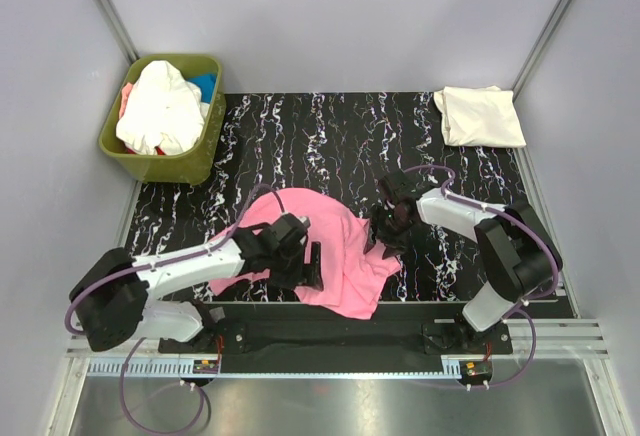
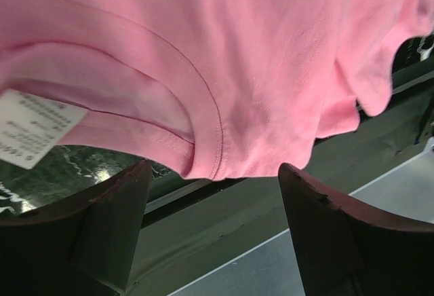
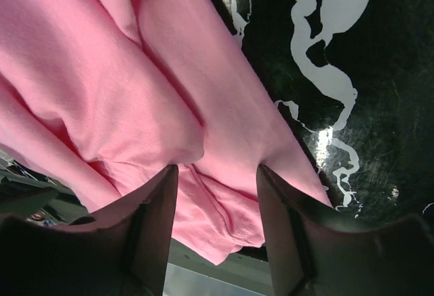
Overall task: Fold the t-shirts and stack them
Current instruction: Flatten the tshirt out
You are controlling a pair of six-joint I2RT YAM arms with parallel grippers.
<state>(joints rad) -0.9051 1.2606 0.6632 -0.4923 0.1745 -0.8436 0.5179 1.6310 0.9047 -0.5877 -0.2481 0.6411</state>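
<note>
Surface (image 1: 300, 126): black with white marbling, lying under both grippers and running on far beyond them.
Pink t-shirt (image 1: 345, 256): spread loosely and rumpled on the surface between the two grippers, its left part under the left gripper and its right edge at the right gripper.
Bin (image 1: 205, 156): olive green, well beyond the left gripper and off to its left, at the far corner.
White t-shirt (image 1: 160, 111): heaped in the bin, with a bit of blue cloth (image 1: 205, 84) beside it.
Cream t-shirt (image 1: 480, 116): folded flat, well beyond the right gripper and to its right.
Left gripper (image 2: 213, 170): fingers wide apart, holding nothing; the pink collar seam lies just ahead of the fingertips.
Right gripper (image 3: 217, 170): fingers partly apart, astride a ridge of pink cloth; I cannot tell whether they pinch it.
Label (image 2: 34, 126): white printed tag inside the collar, ahead and left of the left gripper.
</note>
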